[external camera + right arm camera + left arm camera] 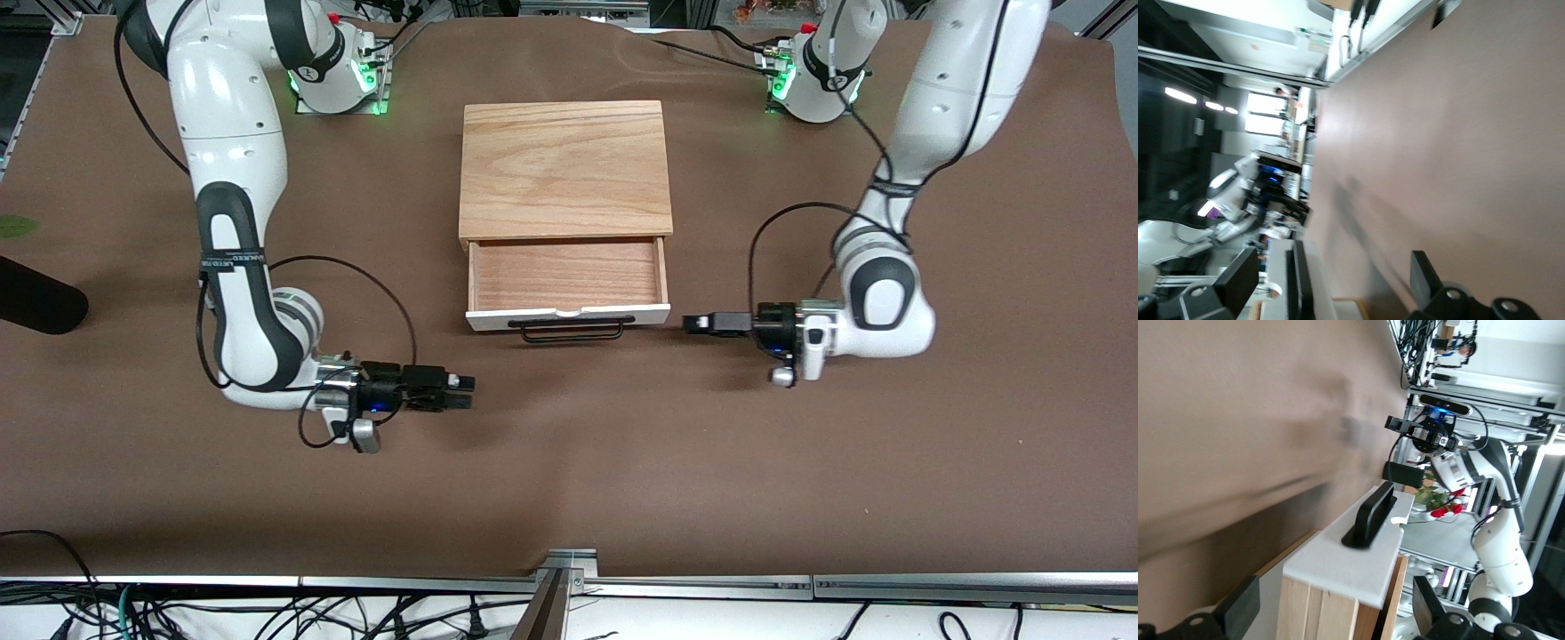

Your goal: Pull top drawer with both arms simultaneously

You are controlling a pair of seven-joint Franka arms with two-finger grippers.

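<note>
White-fronted top drawer [569,316] with black wire bar handle [572,331] stands pulled out of the oak-grain cabinet [565,169] at mid-desk [569,480]. Left claw [696,323], spread, hovers beside the drawer's corner; right claw [462,391], spread, hovers off the opposite corner, holding nothing. Risk: uneven re-approach could skew the drawer or shift the cabinet.

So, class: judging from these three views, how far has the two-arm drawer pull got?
Done: the top drawer stands pulled out of the cabinet, its reddish-brown inside showing.
In hand: nothing is gripped. The left gripper sits beside the drawer's white front, toward the left arm's end of the table. The right gripper is open, toward the right arm's end. Neither touches the black handle.
Left: at most, moving the arms clear.
</note>
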